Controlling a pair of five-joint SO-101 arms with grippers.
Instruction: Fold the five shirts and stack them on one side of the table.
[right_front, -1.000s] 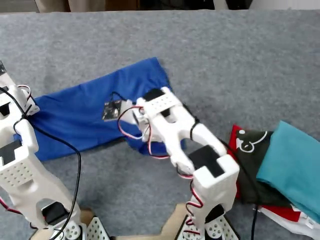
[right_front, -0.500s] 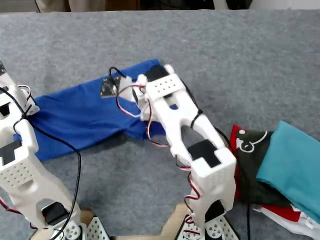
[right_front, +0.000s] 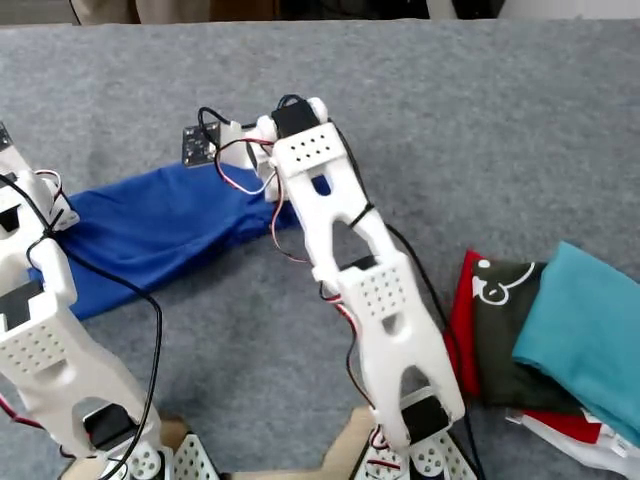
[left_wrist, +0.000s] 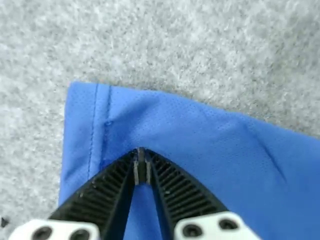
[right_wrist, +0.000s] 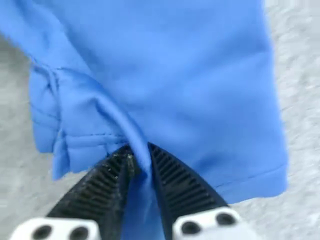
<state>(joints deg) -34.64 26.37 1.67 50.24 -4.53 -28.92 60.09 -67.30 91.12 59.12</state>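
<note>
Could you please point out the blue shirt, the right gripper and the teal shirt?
blue shirt (right_front: 150, 235), high view, middle of the cloth.
right gripper (right_wrist: 140, 152), right wrist view, between its fingertips.
teal shirt (right_front: 585, 338), high view, middle of its top.

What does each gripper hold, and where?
Both hold the blue shirt: left gripper near a hemmed corner, right gripper on a bunched fold by a stitched edge.

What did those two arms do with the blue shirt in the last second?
The right hand, shut on the blue shirt, swung out toward the far side of the table, dragging that end of the cloth with it. The left hand stayed clamped on the shirt's other end, and the pile of shirts did not move.
</note>
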